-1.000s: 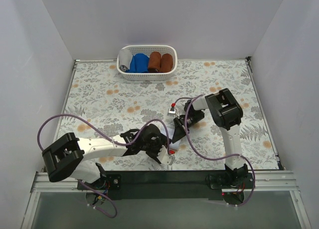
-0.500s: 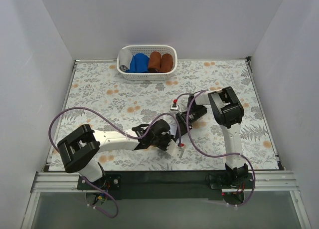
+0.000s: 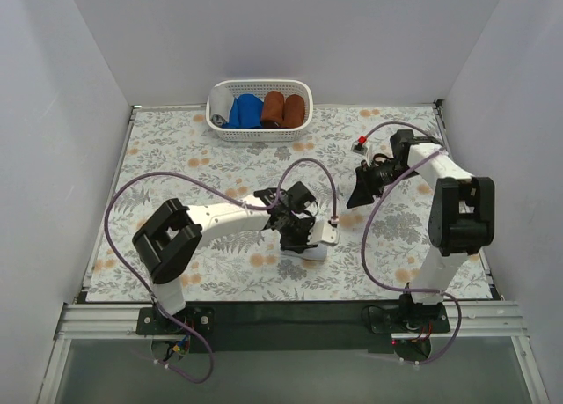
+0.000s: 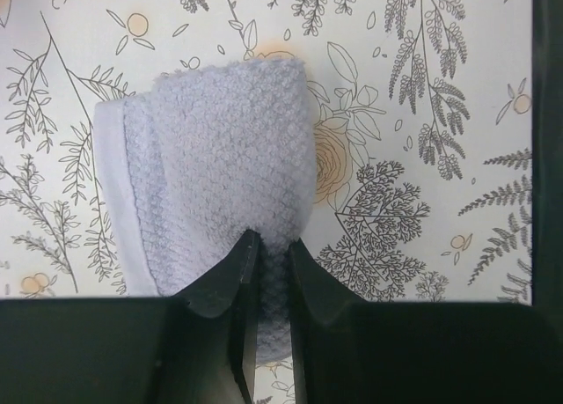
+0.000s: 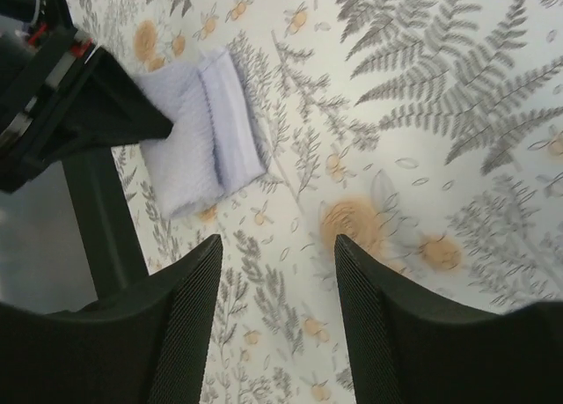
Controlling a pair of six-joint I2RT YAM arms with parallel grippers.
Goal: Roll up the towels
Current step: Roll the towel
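Looking at the pale lavender towel [image 4: 211,157], you find it folded over into a small, layered, waffle-textured pad lying on the flowered table [image 3: 176,166], with its hemmed edge showing along one side. Your left gripper [image 4: 273,246] is pinched tight on the pad's near end. Your right gripper [image 5: 277,246] stands spread and empty, well apart. This towel looks unfinished, still wanting more rolling. The grey towel [image 3: 219,105] sits at the left end of the basket [image 3: 259,135], too small to judge.
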